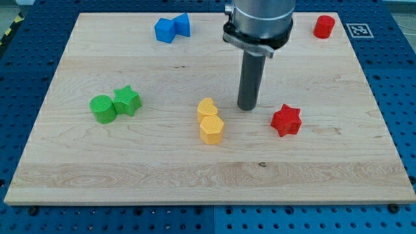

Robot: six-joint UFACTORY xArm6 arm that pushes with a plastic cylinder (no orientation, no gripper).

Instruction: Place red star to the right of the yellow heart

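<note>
Red star (286, 120) lay right of yellow heart (207, 107), well apart; my tip (247, 107) stood between; no pincer present to judge.

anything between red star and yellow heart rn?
Only my tip, in the camera view: it sits in the gap between the yellow heart and the red star, touching neither. Otherwise bare board.

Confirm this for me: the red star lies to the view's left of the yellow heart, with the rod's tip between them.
Not quite. In the camera view the red star lies to the view's right of the yellow heart, not its left. The rest holds: my tip stands between them, touching neither.
</note>
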